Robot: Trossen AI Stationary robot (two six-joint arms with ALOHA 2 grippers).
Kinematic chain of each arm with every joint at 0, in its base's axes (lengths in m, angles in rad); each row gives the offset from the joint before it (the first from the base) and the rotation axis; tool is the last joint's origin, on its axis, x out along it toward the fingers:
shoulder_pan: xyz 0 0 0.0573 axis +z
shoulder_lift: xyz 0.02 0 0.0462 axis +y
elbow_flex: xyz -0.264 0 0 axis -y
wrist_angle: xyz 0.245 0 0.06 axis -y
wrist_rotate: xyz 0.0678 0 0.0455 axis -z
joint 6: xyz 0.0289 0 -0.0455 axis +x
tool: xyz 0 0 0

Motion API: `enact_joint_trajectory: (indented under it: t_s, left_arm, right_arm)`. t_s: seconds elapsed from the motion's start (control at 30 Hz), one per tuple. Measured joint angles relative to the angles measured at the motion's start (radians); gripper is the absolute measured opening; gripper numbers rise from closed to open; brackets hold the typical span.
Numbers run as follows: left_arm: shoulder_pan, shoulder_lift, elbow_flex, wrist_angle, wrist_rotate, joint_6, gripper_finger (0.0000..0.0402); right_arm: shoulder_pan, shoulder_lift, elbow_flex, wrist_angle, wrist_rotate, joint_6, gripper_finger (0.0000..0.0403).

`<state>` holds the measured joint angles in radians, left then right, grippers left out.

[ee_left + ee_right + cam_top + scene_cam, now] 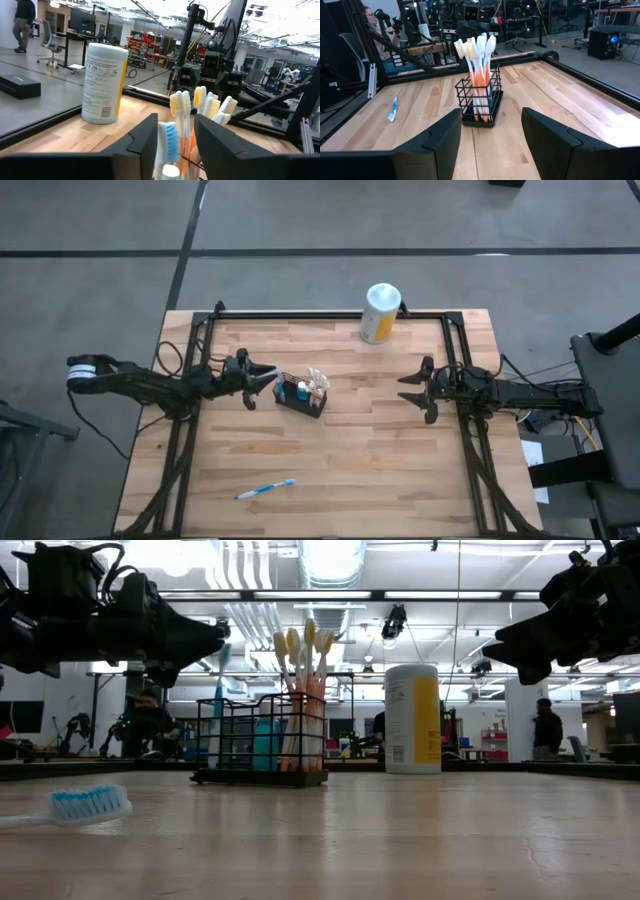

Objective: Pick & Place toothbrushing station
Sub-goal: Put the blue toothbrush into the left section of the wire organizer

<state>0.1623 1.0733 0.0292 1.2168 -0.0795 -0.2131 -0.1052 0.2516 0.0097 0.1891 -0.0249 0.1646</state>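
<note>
From above, your toothbrushing station [302, 393], a small black wire-mesh basket, stands on the wooden surface [350, 470] near its middle, with the left claw [268, 375] just beside it, fingers parted and holding nothing. The right claw [408, 388] sits well apart on the basket's other side, spread wide and empty. A white-topped canister [380, 312] stands beyond the basket at the far edge, and a loose blue toothbrush [266, 490] lies on the near side of the basket, well apart from it. At surface height, you see the basket [262, 740] upright with its brush heads [302, 643] rising above the rim, the canister [412, 719] behind it and the blue toothbrush [88, 805] lying in front. Both arms hang above surface level here. Through the left wrist camera, the brush heads [181, 102] show in the gap between the left claw's dark fingers [145, 140], canister [102, 82] off beyond them. Through the right wrist camera, the basket [480, 100] stands framed between the right claw's wide-set fingers [442, 137], apart from them, with the loose toothbrush [393, 109] lying well to the left of the basket.
</note>
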Motion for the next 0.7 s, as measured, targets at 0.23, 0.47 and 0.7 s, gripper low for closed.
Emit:
enact_joint_trajectory:
  t_s: [0.23,0.47,0.7]
  left_arm:
    - [0.0,0.0,0.011,0.037,0.01,-0.008,0.0156]
    - [0.0,-0.005,0.092,0.045,0.042,0.049,0.0172]
    - [0.0,-0.026,0.242,-0.254,0.148,0.107,0.0177]
  right_arm:
    - [0.0,0.0,0.0,0.0,0.0,0.0,0.0203]
    - [0.0,0.0,0.0,0.0,0.0,0.0,0.0203]
    - [0.0,0.0,0.0,0.0,0.0,0.0,0.0203]
